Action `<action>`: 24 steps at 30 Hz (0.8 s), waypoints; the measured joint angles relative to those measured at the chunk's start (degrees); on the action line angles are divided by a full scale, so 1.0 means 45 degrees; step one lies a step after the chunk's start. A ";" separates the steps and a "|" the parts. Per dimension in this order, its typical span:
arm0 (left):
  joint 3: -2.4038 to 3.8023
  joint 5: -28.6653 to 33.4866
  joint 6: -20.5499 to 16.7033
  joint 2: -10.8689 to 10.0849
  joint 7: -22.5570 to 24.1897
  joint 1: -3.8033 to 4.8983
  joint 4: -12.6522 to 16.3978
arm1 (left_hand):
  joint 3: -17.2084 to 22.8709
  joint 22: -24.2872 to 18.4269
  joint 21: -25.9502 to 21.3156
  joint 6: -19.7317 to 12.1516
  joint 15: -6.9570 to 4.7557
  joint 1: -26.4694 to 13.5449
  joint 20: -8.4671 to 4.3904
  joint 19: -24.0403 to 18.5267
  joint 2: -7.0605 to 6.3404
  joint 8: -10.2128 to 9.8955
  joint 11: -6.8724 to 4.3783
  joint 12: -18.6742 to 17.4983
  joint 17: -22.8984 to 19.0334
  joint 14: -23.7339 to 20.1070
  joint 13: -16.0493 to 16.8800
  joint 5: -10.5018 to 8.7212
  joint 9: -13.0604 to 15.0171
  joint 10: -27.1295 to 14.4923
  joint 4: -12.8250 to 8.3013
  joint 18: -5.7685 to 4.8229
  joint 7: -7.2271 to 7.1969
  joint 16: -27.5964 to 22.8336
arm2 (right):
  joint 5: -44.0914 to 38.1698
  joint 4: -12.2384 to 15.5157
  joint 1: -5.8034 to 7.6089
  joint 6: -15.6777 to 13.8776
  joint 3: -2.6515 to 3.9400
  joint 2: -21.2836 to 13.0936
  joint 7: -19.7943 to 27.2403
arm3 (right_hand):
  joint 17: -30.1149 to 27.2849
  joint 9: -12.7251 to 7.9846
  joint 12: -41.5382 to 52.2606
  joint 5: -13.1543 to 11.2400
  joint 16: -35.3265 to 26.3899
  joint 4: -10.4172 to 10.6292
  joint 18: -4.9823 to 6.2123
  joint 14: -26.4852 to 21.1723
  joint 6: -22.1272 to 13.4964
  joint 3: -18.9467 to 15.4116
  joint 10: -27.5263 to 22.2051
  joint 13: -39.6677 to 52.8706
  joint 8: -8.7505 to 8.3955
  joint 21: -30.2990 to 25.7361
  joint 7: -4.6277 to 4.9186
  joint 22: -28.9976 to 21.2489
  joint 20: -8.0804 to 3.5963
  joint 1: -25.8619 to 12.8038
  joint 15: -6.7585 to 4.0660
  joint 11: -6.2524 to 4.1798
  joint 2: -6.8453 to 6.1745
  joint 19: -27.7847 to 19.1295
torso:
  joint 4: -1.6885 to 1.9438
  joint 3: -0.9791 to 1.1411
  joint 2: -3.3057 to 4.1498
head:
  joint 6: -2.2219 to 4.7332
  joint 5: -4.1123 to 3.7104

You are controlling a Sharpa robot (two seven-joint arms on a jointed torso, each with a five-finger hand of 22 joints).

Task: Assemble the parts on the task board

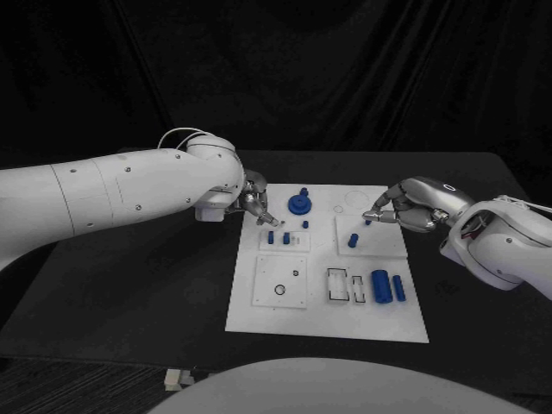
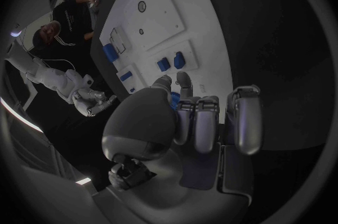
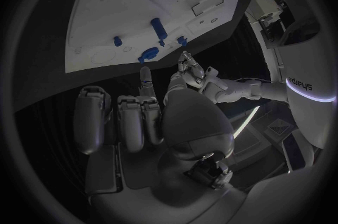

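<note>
Head view: the left hand (image 1: 254, 203) hangs over the board's (image 1: 258, 315) far left corner, fingers curled; whether it pinches anything I cannot tell. The right hand (image 1: 400, 207) sits at the board's far right edge, fingertips drawn together just above a small peg (image 1: 354, 240); a grip is unclear. Two cylinders (image 1: 389, 286) lie near the board's near right corner.

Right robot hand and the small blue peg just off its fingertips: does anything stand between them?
Nothing visible does. In the head view the right robot hand sits at the task board's right edge, fingertips aimed at the small blue peg, no board showing between. The other blue parts stand farther left or nearer the robot.
</note>
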 measured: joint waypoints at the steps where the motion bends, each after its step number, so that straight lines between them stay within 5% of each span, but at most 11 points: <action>1: -0.0004 0.0000 0.0042 0.0006 -0.0042 -0.0026 -0.0031 | 0.0000 0.0000 0.0000 0.0000 0.0000 0.0000 0.0000 0.0000 0.0000 0.0000 0.0000 0.0000 0.0000 0.0000 0.0001 0.0000 0.0000 0.0000 0.0000 0.0001 0.0000 0.0000 | 0.0000 -0.0001 -0.0001 0.0001 0.0000 0.0000 0.0000 | 0.0000 0.0000 0.0000 0.0000 0.0000 0.0000 0.0001 0.0000 0.0000 0.0000 0.0000 0.0000 0.0000 0.0000 0.0000 -0.0001 0.0000 0.0000 0.0000 0.0000 0.0000 0.0000 | 0.0000 0.0000 0.0000 | 0.0000 0.0000; 6: -0.0004 0.0000 0.0171 0.0065 -0.0161 -0.0121 -0.0201 | 0.0032 0.0000 -0.0001 -0.0046 0.0001 0.0000 0.0000 0.0000 0.0000 -0.0170 0.0001 0.0000 -0.0001 0.0000 0.0003 -0.0001 -0.0067 -0.0001 0.0032 0.0000 0.0047 0.0000 | 0.0000 -0.0006 -0.0003 0.0003 0.0000 -0.0003 -0.0003 | 0.0000 0.0000 0.0003 0.0000 0.0000 0.0000 0.0000 -0.0001 0.0000 0.0000 0.0000 0.0000 0.0000 0.0000 0.0000 -0.0001 0.0000 -0.0001 0.0001 0.0000 -0.0001 0.0000 | 0.0000 0.0000 0.0000 | 0.0000 0.0015; 11: -0.0002 0.0000 0.0234 0.0188 -0.0205 -0.0228 -0.0467 | 0.0033 0.0000 -0.0001 -0.0067 0.0001 -0.0092 0.0001 0.0000 0.0092 -0.0998 0.0002 0.0004 -0.0001 0.0000 0.0005 -0.0071 -0.0647 -0.0002 0.0033 0.0000 0.0068 0.0000 | 0.0000 -0.0007 -0.0005 0.0008 0.0000 -0.0004 -0.0006 | 0.0000 -0.0001 0.0006 0.0000 0.0000 0.0000 0.0001 -0.0001 0.0000 0.0000 0.0000 0.0001 0.0000 0.0000 0.0000 -0.0001 0.0000 -0.0002 0.0001 0.0000 -0.0001 0.0000 | 0.0000 0.0000 0.0000 | 0.0000 0.0018; 17: -0.0001 0.0000 0.0241 0.0341 -0.0171 -0.0335 -0.0760 | 0.0030 0.0000 -0.0059 0.0119 0.0029 -0.0550 0.0050 -0.0049 0.0139 -0.1702 0.0100 -0.0001 -0.0002 0.0028 -0.0039 -0.0749 -0.1182 -0.0008 0.0036 0.0001 0.0253 0.0000 | 0.0000 -0.0008 -0.0006 0.0013 0.0000 -0.0005 -0.0010 | 0.0000 -0.0002 0.0008 0.0000 0.0000 0.0000 0.0000 -0.0001 0.0000 0.0001 0.0000 0.0004 0.0000 -0.0001 0.0000 -0.0002 0.0000 -0.0002 0.0001 0.0000 -0.0002 0.0000 | -0.0001 0.0000 0.0000 | 0.0000 -0.0017; 24: -0.0001 0.0000 0.0178 0.0470 0.0058 -0.0386 -0.0933 | -0.0233 0.0000 -0.0123 0.0247 0.0095 -0.1021 0.0099 0.0001 0.0272 -0.1996 0.0180 -0.0002 -0.0004 -0.0001 -0.0029 -0.1494 -0.1357 -0.0006 0.0086 0.0000 0.0325 0.0000 | 0.0001 -0.0014 -0.0006 0.0017 0.0000 -0.0006 -0.0015 | 0.0000 -0.0002 0.0008 -0.0001 0.0000 0.0000 0.0001 -0.0001 0.0000 0.0000 0.0000 0.0010 0.0000 -0.0001 0.0000 -0.0002 0.0000 -0.0003 0.0002 0.0000 -0.0003 0.0000 | -0.0005 0.0000 -0.0001 | 0.0000 -0.0010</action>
